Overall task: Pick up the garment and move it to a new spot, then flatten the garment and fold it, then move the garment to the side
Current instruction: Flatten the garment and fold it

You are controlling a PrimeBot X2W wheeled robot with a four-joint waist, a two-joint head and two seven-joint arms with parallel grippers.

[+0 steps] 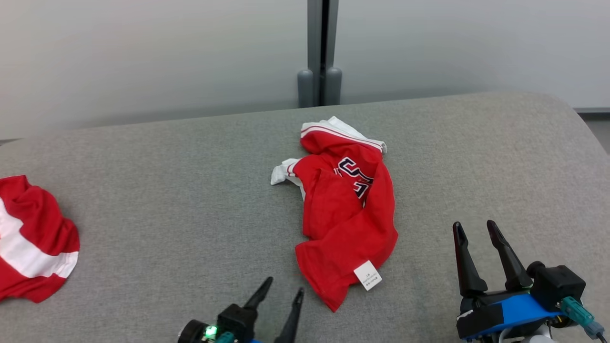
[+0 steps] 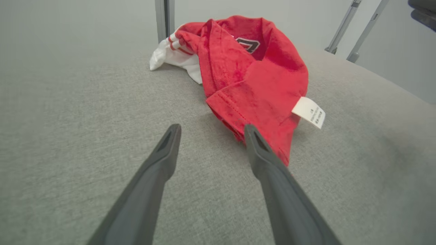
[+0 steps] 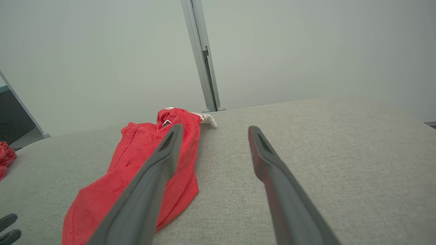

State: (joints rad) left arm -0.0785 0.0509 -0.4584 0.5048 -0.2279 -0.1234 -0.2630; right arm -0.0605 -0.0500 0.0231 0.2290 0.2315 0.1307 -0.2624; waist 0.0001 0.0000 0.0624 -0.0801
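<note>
head view: crumpled red garment (image 1: 348, 214) lay on grey tabletop (image 1: 167, 190); left pincer (image 1: 285, 284) & right pincer (image 1: 474, 223) were wide open, empty.

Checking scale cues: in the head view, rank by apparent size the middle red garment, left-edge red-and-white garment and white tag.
1. Middle red garment.
2. Red-and-white garment, cut off by the frame, so unsure.
3. White tag.

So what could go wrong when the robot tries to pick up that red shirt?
The red shirt lies crumpled in layers, so the open left gripper next to it might pinch just one layer, or only the white label, and lift it twisted. Also, if moved toward the other red-and-white garment on the left, the two could tangle.
</note>
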